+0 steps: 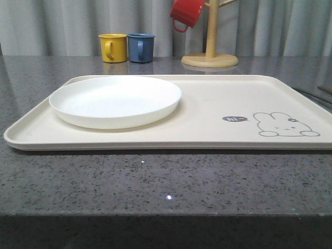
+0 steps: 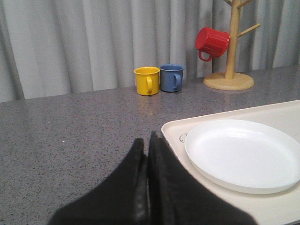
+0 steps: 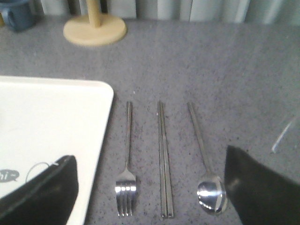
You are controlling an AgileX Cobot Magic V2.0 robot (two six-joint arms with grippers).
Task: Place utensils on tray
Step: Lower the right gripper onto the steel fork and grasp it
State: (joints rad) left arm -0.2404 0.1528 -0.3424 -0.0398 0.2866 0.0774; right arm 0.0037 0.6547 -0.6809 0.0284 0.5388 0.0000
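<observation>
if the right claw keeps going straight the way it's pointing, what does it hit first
Likely the pair of thin silver metal chopsticks, lying between the open fingers of the right claw on the grey speckled countertop; depth is unclear.

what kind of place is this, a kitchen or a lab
Probably a staged dining or kitchen counter: a speckled grey countertop with a tray and plate, cutlery laid out beside it (fork, chopsticks, spoon), and a mug tree. The plain curtain backdrop suggests a test setup.
</observation>
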